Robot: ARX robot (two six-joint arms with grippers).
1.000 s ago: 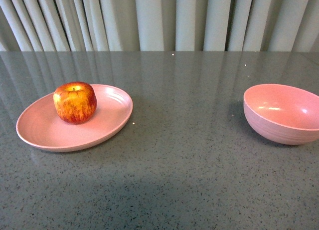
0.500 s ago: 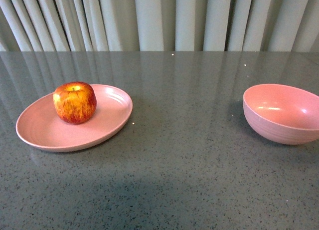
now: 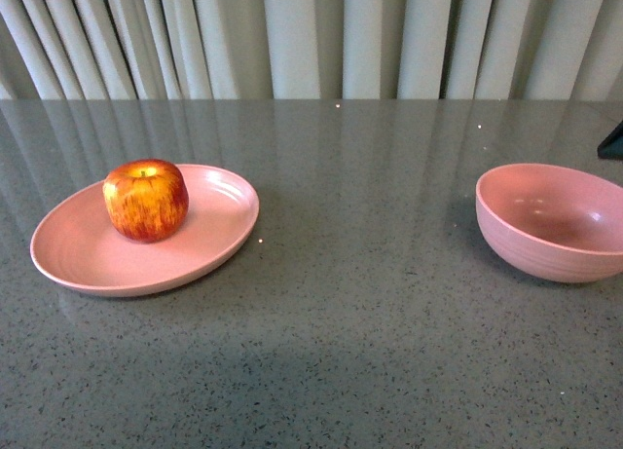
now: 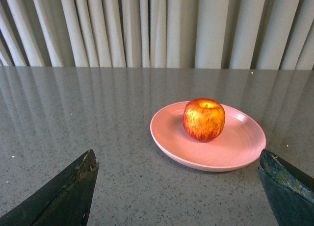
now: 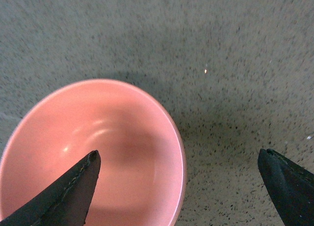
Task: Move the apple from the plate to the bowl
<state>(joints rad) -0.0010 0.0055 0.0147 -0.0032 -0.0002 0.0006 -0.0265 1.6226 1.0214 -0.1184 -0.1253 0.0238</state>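
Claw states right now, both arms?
Left claw: open, empty, facing the apple on the plate.
Right claw: open, empty, above the bowl.

A red, yellow-streaked apple [image 3: 146, 200] sits upright on the far part of a shallow pink plate [image 3: 78, 256] at the left of the grey speckled bench [image 3: 360, 303]. A deep pink bowl [image 3: 550, 220] stands well apart at the right. A small unidentifiable dark shape [image 3: 612, 140] shows at the right edge beyond the bowl. Pale pleated curtains [image 3: 292, 40] hang behind.
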